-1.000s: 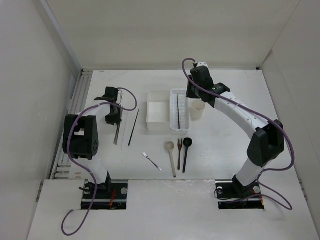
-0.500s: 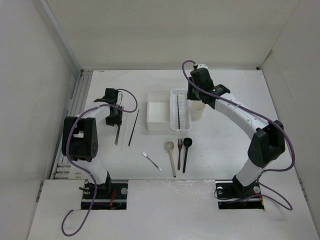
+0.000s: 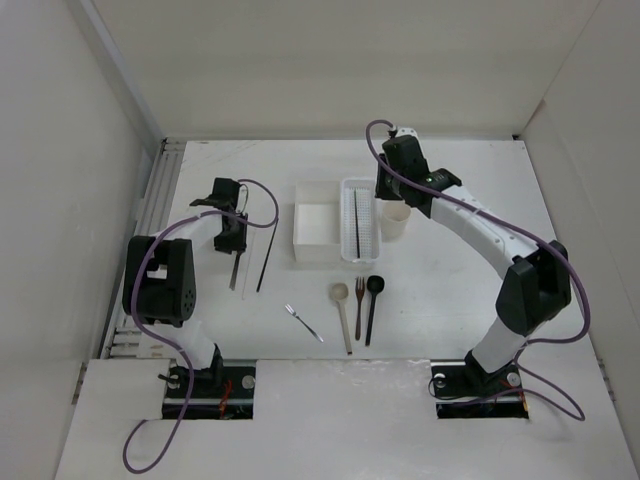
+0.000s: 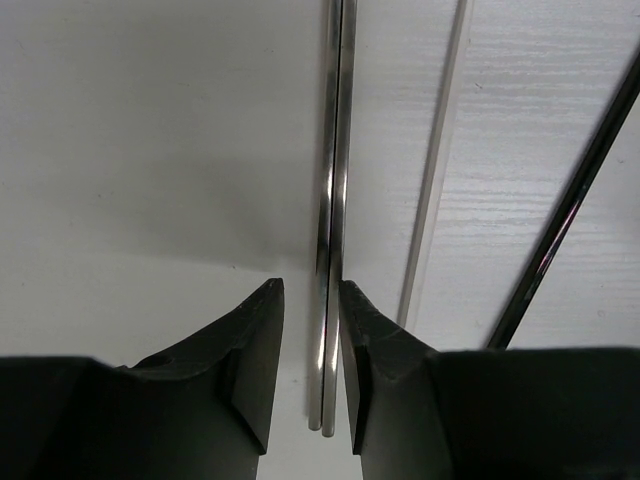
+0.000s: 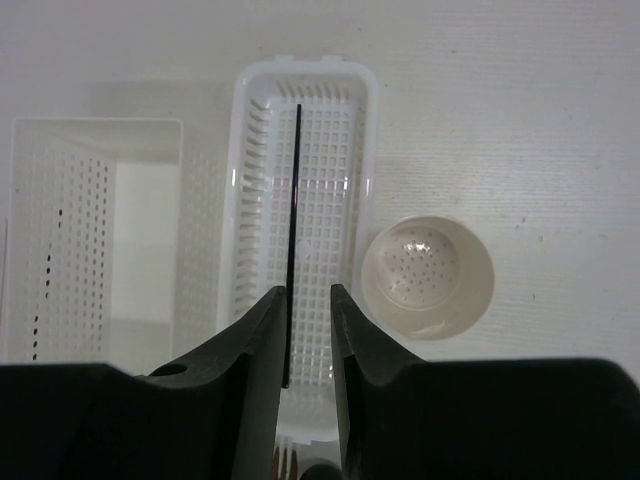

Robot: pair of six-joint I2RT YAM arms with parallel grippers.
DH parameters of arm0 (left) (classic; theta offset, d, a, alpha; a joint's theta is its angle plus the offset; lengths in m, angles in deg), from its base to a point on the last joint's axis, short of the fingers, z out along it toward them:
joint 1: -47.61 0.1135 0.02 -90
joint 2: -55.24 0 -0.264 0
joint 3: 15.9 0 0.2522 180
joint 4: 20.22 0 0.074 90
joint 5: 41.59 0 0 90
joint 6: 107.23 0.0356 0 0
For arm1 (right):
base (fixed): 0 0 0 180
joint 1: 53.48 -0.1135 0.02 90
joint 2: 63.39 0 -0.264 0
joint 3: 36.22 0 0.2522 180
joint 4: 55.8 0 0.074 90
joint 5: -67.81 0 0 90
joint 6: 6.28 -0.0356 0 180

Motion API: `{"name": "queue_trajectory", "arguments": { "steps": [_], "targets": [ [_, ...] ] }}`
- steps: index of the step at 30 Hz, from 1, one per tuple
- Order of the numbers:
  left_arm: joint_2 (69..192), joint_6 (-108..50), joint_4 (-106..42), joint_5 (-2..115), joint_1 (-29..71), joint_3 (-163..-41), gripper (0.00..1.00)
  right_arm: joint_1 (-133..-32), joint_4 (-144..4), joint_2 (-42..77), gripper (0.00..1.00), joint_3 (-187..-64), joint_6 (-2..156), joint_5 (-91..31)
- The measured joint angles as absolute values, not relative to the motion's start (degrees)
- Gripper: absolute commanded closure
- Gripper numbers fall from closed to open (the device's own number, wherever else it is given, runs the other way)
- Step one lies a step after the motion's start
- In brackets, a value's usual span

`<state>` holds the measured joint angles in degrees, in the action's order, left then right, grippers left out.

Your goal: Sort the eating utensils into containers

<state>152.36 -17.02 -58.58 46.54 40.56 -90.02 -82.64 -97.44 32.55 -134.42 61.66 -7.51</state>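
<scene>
Straddles, with the left end effector (image 4: 312,300), the near end of a pair of thin silvery chopsticks (image 4: 333,180) lying side by side on the white tabletop (image 4: 150,120). Fingers narrowly parted, one pad against the pair and a sliver of gap on the other side, so apparently not yet pinching. Seems lined up along the sticks in order to take both in one closure. Just beside that pair, a single thin pale chopstick (image 4: 438,170); beyond it, a thin dark glossy chopstick (image 4: 580,190), both apart from the fingers. Hovers, with the right end effector (image 5: 308,292), above the white perforated oblong tray (image 5: 243,200), fingers slightly apart and holding nothing visible. Below, a thin black chopstick (image 5: 296,220) lying lengthwise in that tray, probably the chosen home for chopsticks. Flanking the tray, a white square perforated box (image 5: 60,230) and a small round beige cup (image 5: 470,300), both empty. Nearer the bases, yet to be sorted: pale wooden spoon (image 3: 342,300), brown wooden fork (image 3: 358,300) and black spoon (image 3: 372,295) close together, small silver fork (image 3: 302,322) apart on the left.
</scene>
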Motion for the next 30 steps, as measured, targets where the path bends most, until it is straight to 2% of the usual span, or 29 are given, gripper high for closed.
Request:
{"name": "queue_trajectory", "arguments": {
  "steps": [24,26,29,30],
  "targets": [
    [154.5,-15.5,-57.8,43.5,40.6,-90.1,0.78,-81.9,-97.5,31.9,0.70,-134.1,61.7,-7.3],
    [154.6,-15.3,-57.7,43.1,40.4,-90.1,0.84,-81.9,-97.5,31.9,0.70,-134.1,61.7,-7.1],
    [155.7,-15.1,-58.1,42.1,40.1,-91.1,0.99,-81.7,-97.5,31.9,0.70,-134.1,61.7,-7.1],
    [156.4,-15.1,-58.6,41.9,40.0,-91.8,1.00,-81.6,-97.5,31.9,0.70,-134.1,61.7,-7.1]
  ]
}}
